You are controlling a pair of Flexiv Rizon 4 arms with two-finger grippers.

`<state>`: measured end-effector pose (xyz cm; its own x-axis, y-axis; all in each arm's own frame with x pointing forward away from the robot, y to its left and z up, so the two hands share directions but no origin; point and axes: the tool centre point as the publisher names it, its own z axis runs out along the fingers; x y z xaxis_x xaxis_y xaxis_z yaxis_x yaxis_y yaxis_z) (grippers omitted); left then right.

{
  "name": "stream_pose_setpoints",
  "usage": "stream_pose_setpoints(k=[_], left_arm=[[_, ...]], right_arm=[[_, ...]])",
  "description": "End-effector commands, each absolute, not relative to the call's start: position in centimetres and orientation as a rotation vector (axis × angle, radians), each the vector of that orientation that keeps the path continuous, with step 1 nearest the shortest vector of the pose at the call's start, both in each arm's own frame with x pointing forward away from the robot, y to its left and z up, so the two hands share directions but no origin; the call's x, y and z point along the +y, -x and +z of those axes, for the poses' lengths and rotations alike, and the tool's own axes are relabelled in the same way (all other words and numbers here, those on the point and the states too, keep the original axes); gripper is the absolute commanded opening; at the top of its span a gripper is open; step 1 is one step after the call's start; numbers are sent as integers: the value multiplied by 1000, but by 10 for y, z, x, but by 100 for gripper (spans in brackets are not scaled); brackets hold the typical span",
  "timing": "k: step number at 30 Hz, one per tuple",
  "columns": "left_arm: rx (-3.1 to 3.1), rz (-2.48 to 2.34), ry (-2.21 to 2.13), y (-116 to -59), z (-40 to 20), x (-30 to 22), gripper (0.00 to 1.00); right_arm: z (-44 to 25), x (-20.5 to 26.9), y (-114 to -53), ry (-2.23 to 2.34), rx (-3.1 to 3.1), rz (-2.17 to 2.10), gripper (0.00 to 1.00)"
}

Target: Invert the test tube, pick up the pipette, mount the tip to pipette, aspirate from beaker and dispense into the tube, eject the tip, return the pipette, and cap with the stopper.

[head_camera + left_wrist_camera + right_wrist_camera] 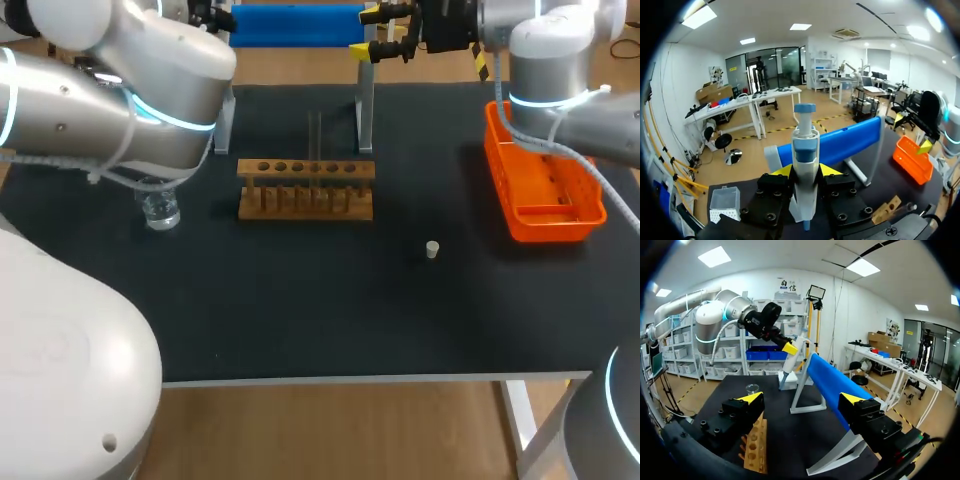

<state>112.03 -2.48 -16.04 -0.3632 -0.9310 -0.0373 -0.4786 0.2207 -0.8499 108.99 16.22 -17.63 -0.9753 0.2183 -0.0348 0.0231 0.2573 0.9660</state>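
My left gripper [805, 172] is shut on a blue and white pipette [805, 160], held upright above the table's far left side. From the right wrist view the same pipette [790, 357] hangs beside the blue stand [830, 385]. My right gripper [385, 30] stands wide open with nothing in it, high over the stand [300, 25] at the back. A wooden rack [305, 188] in the middle carries a clear test tube [315, 138]. The glass beaker [160, 210] sits left of the rack. A small pale stopper [432, 249] lies to the rack's right.
An orange basket [540, 190] stands at the right side of the black table [300, 320]. A clear tip box [725, 202] rests at the table's far left, below my left gripper. My bulky left arm [120, 100] hides the table's back left corner.
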Motion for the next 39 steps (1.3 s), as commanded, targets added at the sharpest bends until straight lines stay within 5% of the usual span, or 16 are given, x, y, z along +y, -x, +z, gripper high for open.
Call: stream_pose_setpoints(k=[1,39], left_arm=[[1961,-967,1354,-1128,-160,-35,0],[1959,-772,1553,-1152,-182,-34,0]], right_arm=[[-176,162,-1090,-229,2363,1804,100],[-176,162,-1090,-229,2363,1804,100]])
